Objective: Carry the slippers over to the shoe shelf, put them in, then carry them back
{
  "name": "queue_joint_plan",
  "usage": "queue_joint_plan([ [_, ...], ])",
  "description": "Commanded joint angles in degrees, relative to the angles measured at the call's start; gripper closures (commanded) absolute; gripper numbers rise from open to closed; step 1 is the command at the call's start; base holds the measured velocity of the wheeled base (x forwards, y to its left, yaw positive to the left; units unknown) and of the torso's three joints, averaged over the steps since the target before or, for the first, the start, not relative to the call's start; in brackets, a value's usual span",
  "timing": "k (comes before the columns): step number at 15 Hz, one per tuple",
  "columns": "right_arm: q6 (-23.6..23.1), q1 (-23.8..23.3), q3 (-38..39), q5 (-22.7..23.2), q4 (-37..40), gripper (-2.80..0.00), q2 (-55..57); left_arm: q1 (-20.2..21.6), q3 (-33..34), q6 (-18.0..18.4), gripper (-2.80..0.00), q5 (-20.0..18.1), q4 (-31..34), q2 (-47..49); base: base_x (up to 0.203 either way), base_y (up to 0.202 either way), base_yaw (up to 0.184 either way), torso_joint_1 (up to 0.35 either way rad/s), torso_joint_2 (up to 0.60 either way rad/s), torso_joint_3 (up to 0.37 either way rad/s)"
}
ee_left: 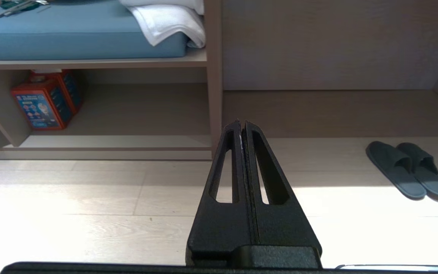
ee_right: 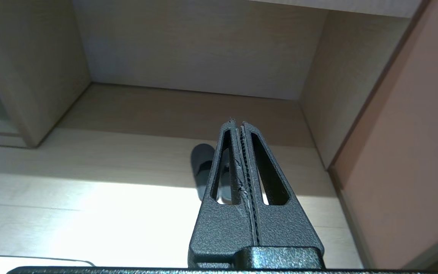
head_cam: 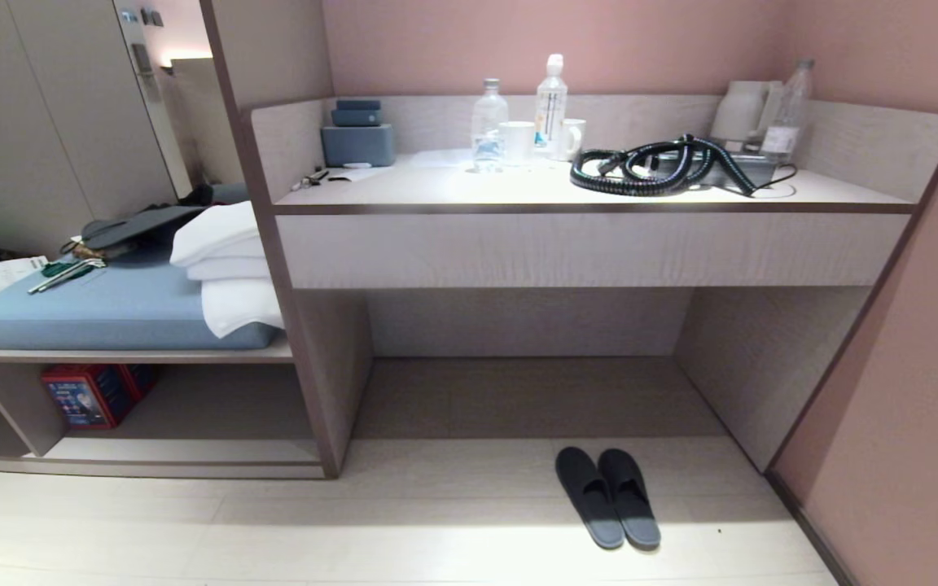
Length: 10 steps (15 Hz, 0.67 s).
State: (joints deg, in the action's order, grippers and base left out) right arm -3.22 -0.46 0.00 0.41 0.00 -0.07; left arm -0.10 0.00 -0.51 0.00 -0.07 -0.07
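Grey-blue slippers [ee_right: 203, 167] on floor, apparently beyond right hand [ee_right: 238, 123].

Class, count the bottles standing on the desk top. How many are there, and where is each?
3: one clear bottle left of the mugs, one taller white-capped bottle between them, one bottle at the right back corner.

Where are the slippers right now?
In the head view, the slippers lie side by side on the floor, right of centre, just before the opening under the desk.
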Motion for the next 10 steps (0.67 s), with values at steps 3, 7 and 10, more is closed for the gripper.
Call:
queue_joint_plan([
  [3, 0.0, 0.0, 0.0, 0.0, 0.0, 0.0, 0.1, 0.0, 0.0, 0.0, 0.0, 0.0, 0.0, 0.0, 0.0, 0.198, -0.001, 0.001, 0.0, 0.003],
  [7, 0.0, 0.0, 0.0, 0.0, 0.0, 0.0, 0.1, 0.0, 0.0, 0.0, 0.0, 0.0, 0.0, 0.0, 0.0, 0.2, -0.001, 0.002, 0.0, 0.003],
  [10, 0.0, 0.0, 0.0, 0.0, 0.0, 0.0, 0.1, 0.0, 0.0, 0.0, 0.0, 0.0, 0.0, 0.0, 0.0, 0.195, -0.002, 0.004, 0.0, 0.004],
])
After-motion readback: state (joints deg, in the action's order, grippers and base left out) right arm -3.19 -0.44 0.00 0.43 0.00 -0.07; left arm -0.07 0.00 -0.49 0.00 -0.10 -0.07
